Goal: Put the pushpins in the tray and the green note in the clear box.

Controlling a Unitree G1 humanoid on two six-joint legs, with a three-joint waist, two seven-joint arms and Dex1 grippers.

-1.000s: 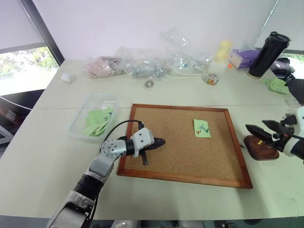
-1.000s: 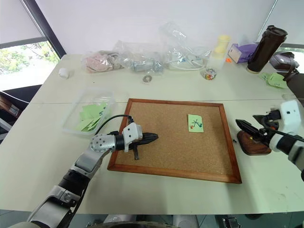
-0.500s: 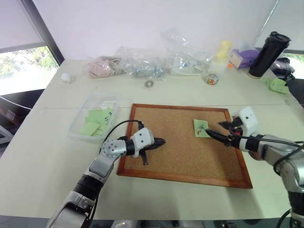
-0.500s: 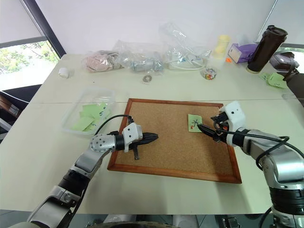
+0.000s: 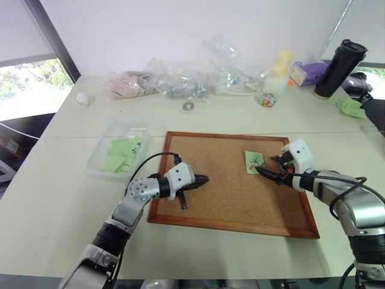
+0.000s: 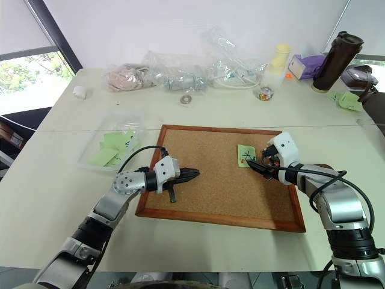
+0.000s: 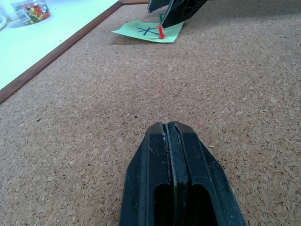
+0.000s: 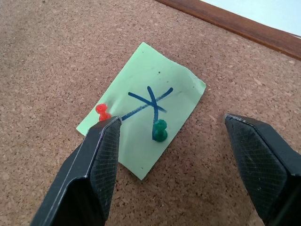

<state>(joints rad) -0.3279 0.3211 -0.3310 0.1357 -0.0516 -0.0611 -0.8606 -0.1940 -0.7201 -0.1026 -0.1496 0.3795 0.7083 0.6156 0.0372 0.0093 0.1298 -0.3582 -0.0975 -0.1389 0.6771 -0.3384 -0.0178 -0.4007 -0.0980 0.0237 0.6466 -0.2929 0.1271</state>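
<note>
Spanning the middle of the table, the cork board (image 5: 234, 183) carries the work that remains. The clear box (image 5: 117, 155), to the board's left, already holds several green slips, but the green note (image 8: 141, 126) lies on the cork near the board's right edge, fixed by a red pushpin (image 8: 103, 113) and a green pushpin (image 8: 160, 130). The tray cannot be made out in these views. The right gripper (image 8: 171, 157) hovers over the note with its jaws spread wide, one finger on each side of the green pin, holding nothing. The left gripper (image 7: 171, 146) rests over the board's left part, jaws closed and empty. Both pins and the note appear yet to be moved.
</note>
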